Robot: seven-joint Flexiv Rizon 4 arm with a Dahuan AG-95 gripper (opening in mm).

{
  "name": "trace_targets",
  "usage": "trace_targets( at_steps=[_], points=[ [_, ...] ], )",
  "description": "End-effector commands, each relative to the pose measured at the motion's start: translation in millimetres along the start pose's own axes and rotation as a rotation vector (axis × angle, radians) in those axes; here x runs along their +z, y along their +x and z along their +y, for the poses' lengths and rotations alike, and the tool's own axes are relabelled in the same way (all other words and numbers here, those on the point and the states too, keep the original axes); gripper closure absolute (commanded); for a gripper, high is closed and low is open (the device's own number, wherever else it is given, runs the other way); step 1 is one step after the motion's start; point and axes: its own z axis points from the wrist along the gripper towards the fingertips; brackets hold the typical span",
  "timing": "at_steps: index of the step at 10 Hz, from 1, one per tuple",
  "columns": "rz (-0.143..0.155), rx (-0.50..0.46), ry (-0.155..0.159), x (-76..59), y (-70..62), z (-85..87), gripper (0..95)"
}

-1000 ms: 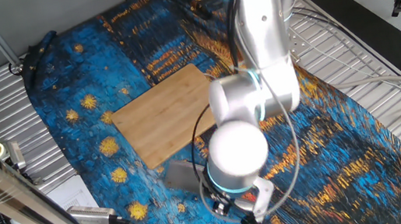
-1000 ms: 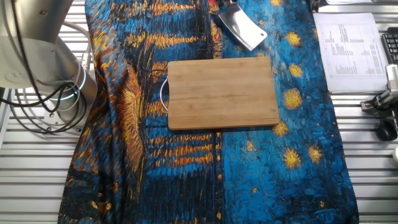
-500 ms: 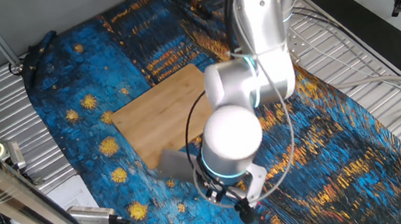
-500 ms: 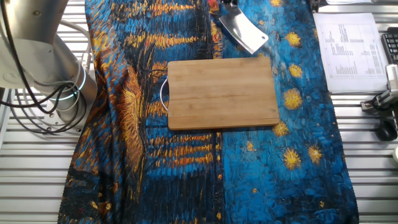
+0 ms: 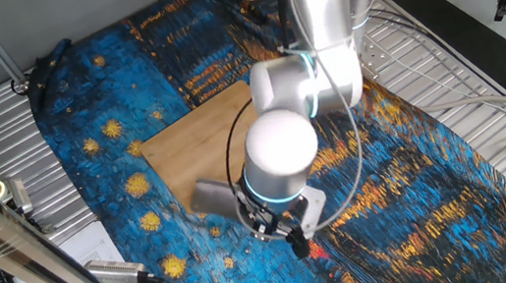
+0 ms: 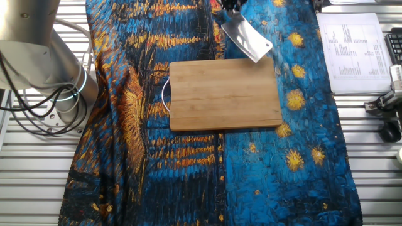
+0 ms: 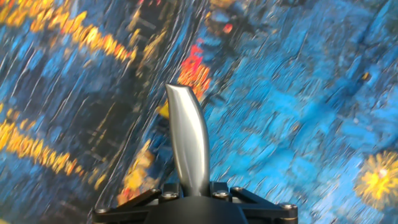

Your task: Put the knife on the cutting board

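Observation:
The knife is a cleaver with a silver blade (image 6: 248,39) and a shiny silver handle (image 7: 189,143). My gripper (image 7: 196,188) is shut on the handle and holds the knife above the blue painted cloth. In one fixed view the blade (image 5: 211,197) sticks out left of my wrist, and the gripper (image 5: 281,232) is mostly hidden under the arm. In the other fixed view the gripper (image 6: 227,5) is at the top edge. The blade's lower corner reaches the far edge of the light-tan cutting board (image 6: 225,94). The board also shows in one fixed view (image 5: 189,145).
A silver cylindrical tool with a black cable (image 5: 118,272) lies at the front left on printed papers (image 6: 352,44). A red button box (image 5: 0,189) stands on the left. The arm's base and cables (image 6: 50,94) stand on the slatted metal table beside the cloth.
My gripper has carried the knife toward the cutting board. The blade's corner now reaches the board's far edge, where before it lay clear of it.

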Motion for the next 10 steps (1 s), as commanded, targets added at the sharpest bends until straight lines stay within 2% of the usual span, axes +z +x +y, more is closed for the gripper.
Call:
trace_targets(
  at_steps=[1,3,4,5,6,8,10],
  points=[
    [0.003,-0.009,0.000,0.7,7.1,6.0,95.0],
    [0.005,-0.005,0.005,3.1,14.5,13.5,95.0],
    [-0.007,0.012,0.009,4.3,17.3,16.6,95.0],
    [-0.034,0.033,0.006,4.3,17.3,16.6,95.0],
    [-0.040,0.043,0.003,4.3,17.3,16.6,95.0],
    [-0.040,0.089,-0.005,4.3,17.3,16.6,95.0],
    [-0.037,0.093,-0.008,4.3,17.3,16.6,95.0]
  ],
)
